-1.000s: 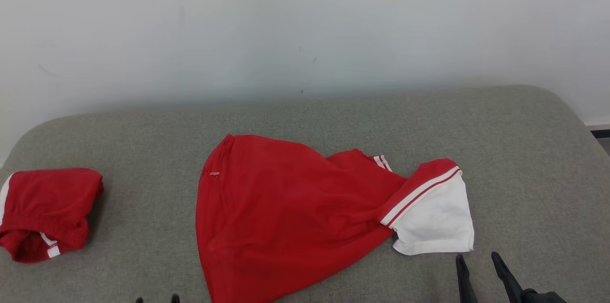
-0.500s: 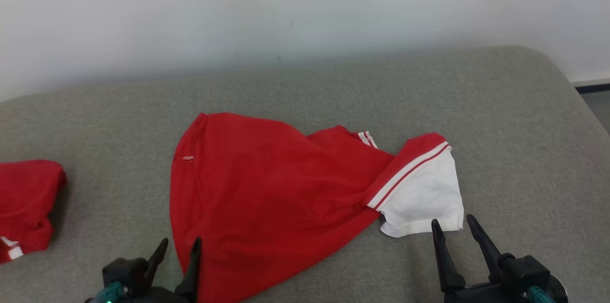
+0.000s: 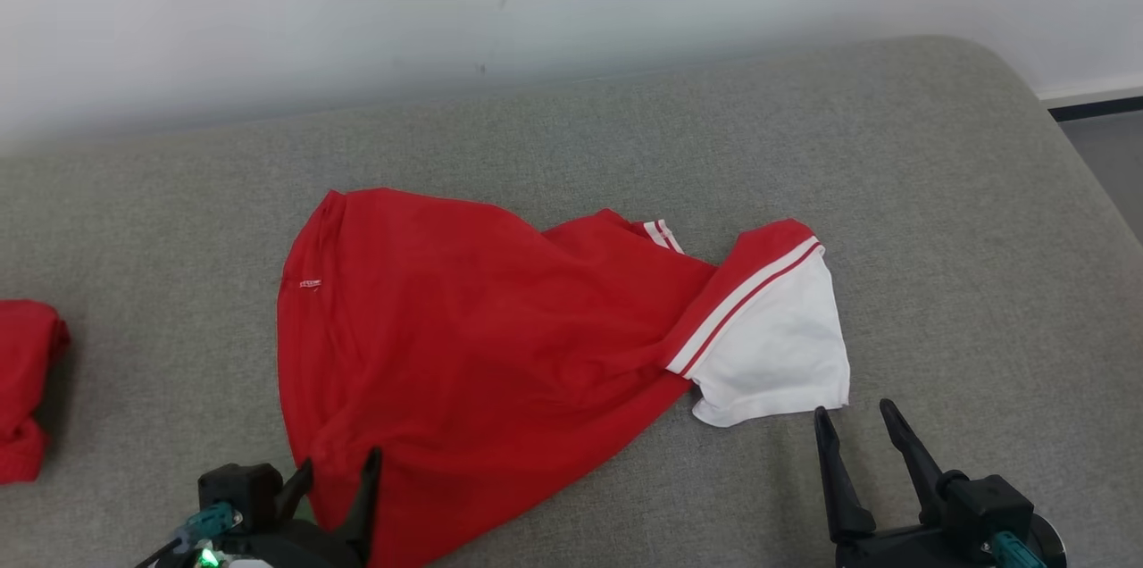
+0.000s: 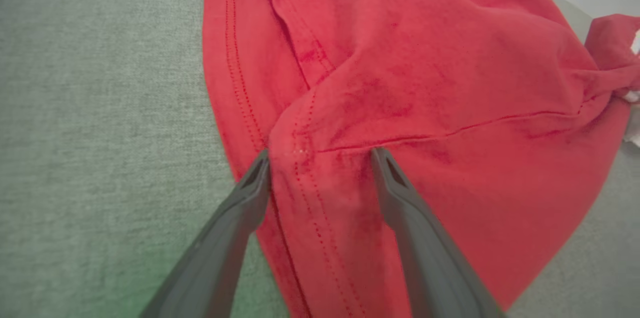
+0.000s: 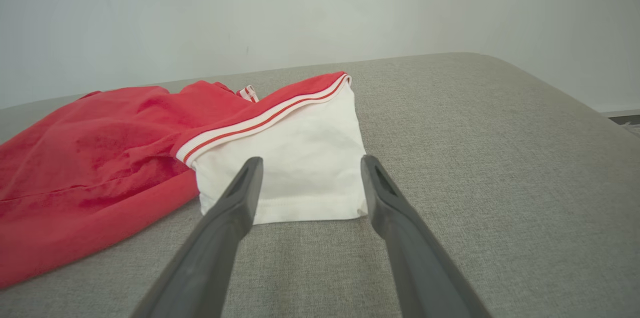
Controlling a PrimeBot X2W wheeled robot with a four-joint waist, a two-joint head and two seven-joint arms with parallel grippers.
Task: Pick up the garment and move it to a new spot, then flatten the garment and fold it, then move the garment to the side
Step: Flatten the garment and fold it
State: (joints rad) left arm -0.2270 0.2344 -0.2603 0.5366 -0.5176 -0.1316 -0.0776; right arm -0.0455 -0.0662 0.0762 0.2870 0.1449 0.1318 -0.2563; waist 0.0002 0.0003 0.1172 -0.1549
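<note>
Hovering at the red shirt (image 3: 482, 345), my jaws wide apart, empty.
Left gripper (image 3: 340, 458) over its hem (image 4: 240, 93); right gripper (image 3: 853, 407) at the near edge of the white sleeve (image 3: 768, 354).

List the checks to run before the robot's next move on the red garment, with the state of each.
1. left gripper open: ok, jaws apart.
2. It straddles the red garment at the hem: ok, one finger on either side of the stitched edge.
3. right gripper open: ok, jaws apart.
4. It reaches the white sleeve: cannot tell, tips sit at its near edge.
5. Red garment lying flat: not ok, bunched.
6. second garment out of the way: ok, apart at the far left.
</note>
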